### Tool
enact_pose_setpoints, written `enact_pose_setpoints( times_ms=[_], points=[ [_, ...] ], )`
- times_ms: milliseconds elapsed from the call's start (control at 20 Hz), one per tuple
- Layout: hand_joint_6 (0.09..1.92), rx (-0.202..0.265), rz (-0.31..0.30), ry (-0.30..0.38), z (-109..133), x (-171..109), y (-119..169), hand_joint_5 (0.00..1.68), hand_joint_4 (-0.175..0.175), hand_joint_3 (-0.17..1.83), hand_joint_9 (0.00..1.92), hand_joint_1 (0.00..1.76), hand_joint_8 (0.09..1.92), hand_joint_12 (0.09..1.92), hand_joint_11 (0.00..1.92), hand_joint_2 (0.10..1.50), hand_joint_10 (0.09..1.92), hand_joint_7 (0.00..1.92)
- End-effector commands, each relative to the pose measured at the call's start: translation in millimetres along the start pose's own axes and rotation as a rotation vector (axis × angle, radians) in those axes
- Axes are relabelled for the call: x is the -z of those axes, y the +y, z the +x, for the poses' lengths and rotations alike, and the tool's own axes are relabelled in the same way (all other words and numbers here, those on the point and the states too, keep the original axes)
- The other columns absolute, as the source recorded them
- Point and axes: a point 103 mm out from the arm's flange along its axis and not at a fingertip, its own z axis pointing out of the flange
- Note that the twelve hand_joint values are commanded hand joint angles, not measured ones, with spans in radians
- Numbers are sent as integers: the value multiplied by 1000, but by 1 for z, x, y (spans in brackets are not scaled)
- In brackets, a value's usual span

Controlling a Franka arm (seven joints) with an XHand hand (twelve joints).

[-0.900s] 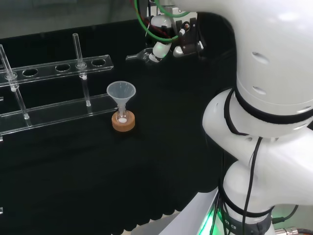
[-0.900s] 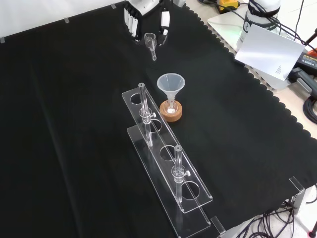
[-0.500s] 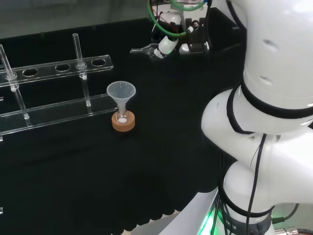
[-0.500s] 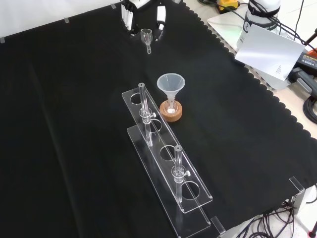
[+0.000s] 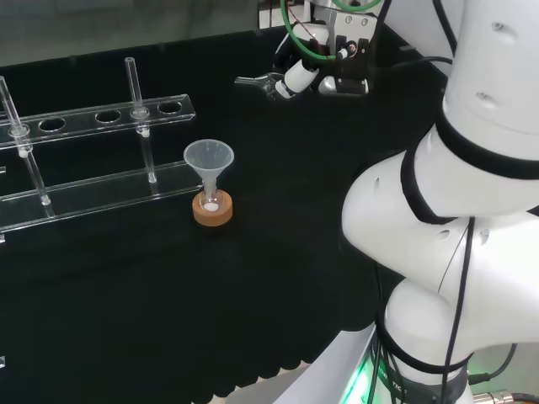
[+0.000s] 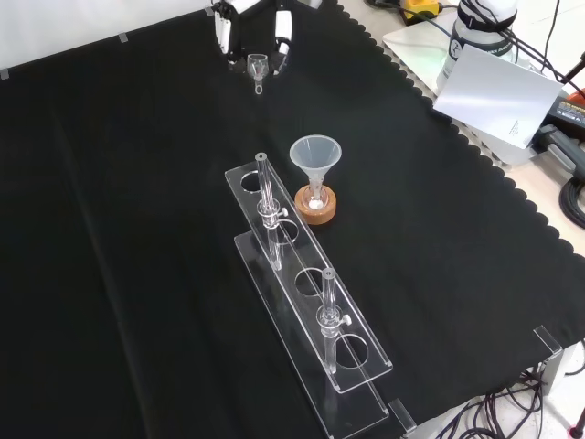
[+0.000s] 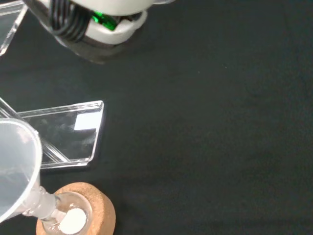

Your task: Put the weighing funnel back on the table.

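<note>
Weighing funnel (image 6: pixel 258 66) is pinched between the curled fingers of my hand (image 6: pixel 282 27) at the top centre of the front view, its short stem pointing down the frame. In the head view it pokes out leftward from my hand in the upper middle. It appears to hang above the black cloth of the bench (image 6: pixel 119 238) rather than rest on it, well apart from the funnel (image 6: pixel 315 154) on its cork ring (image 6: pixel 315 206) and the clear rack (image 6: pixel 306 293) at mid-frame. I judge the task unfinished: I have yet to lower the piece onto open cloth, release it and draw away.
</note>
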Motion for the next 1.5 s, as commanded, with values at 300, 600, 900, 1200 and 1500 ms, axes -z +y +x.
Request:
enact_pose_setpoints(
  times_ms=[300,600,900,1200,1500],
  points=[
    [885,-67,13,9,-47,-31,53,1154,175,663,1354,1088,548,911,1043,710,87,1027],
    [884,-89,42,-15,-65,-41,72,1154,175,664,1355,1089,548,915,1041,710,87,1027],
    [884,-109,58,-60,-74,-50,79,1154,175,664,1356,1089,548,918,1039,710,87,1027],
    [884,-125,74,-108,-80,-59,83,1155,175,665,1356,1089,548,921,1038,710,87,1027],
    [884,-156,103,-143,-85,-69,90,1155,175,665,1357,1089,549,923,1040,710,87,1026]
  ],
)
